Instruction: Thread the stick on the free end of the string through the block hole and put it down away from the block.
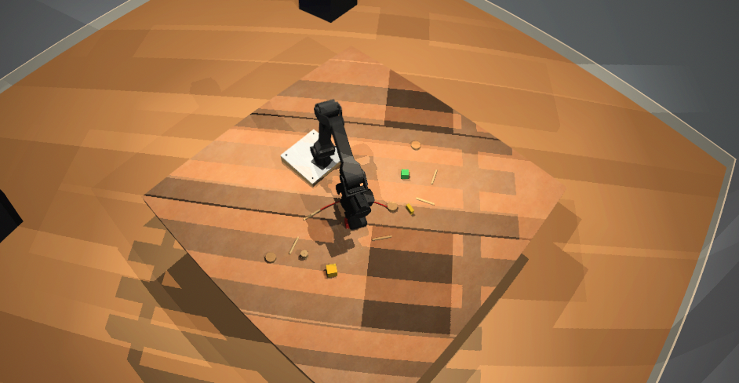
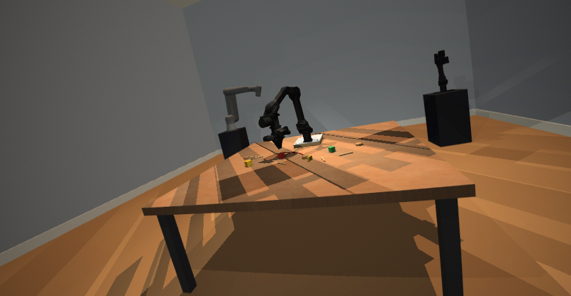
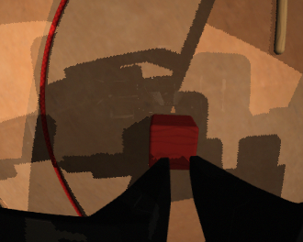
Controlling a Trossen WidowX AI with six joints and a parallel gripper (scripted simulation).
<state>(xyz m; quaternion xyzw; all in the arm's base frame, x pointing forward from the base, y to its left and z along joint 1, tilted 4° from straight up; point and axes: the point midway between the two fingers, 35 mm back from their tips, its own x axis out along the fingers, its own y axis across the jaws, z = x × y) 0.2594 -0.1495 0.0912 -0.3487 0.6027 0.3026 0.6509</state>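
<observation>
The red block [image 3: 173, 141] sits on the table just past my fingertips in the wrist view. It is mostly hidden under the arm in the top view [image 1: 350, 223]. My gripper [image 3: 179, 165] [image 2: 278, 145] hangs a little above it, fingers nearly together with nothing between them. The red string [image 3: 47, 82] curves past on the left. In the top view the string [image 1: 330, 205] runs from the round button [image 1: 392, 206] just right of the gripper to the thin stick [image 1: 311, 214], which lies on the table left of the gripper.
Loose sticks [image 1: 381, 237] [image 1: 424, 200] [image 1: 434, 176] [image 1: 293, 244] lie around. So do a green cube [image 1: 405, 173], yellow cubes [image 1: 331, 270] [image 1: 409, 208] and wooden discs [image 1: 270, 257] [image 1: 303, 253] [image 1: 415, 144]. The white base plate [image 1: 308, 159] is behind the arm.
</observation>
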